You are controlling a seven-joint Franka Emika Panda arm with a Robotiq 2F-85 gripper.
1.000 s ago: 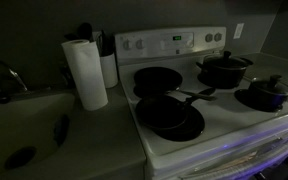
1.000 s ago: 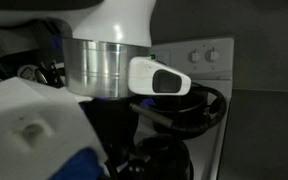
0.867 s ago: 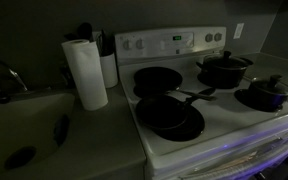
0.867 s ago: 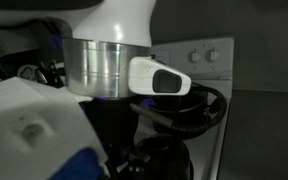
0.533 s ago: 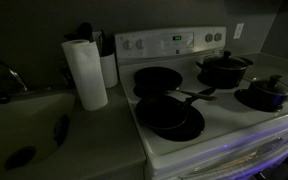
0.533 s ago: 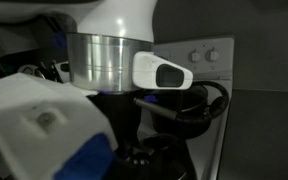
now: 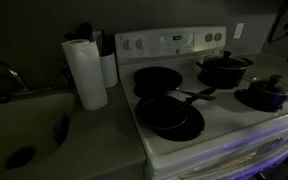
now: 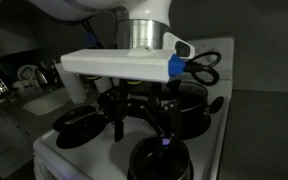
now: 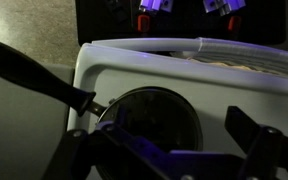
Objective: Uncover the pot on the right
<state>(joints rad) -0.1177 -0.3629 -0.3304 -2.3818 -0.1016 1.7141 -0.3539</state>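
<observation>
Dim stove point(image 7: 229, 118), panel point(image 7: 174, 42) writing unreadable, lidded black pot point(image 7: 224, 68), hand point(image 8: 141, 124) spread open

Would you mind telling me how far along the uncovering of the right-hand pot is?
Nothing looks done yet: the lid sits on the pot. In hand: the gripper hangs open and empty above the stove. Left: grip the lid's knob, lift it off and set it aside.

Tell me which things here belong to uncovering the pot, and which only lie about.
For the job: wide black pot, its lid, end effector.
Lying about: small bluish pot, front frying pan, rear frying pan, paper towel roll.
</observation>
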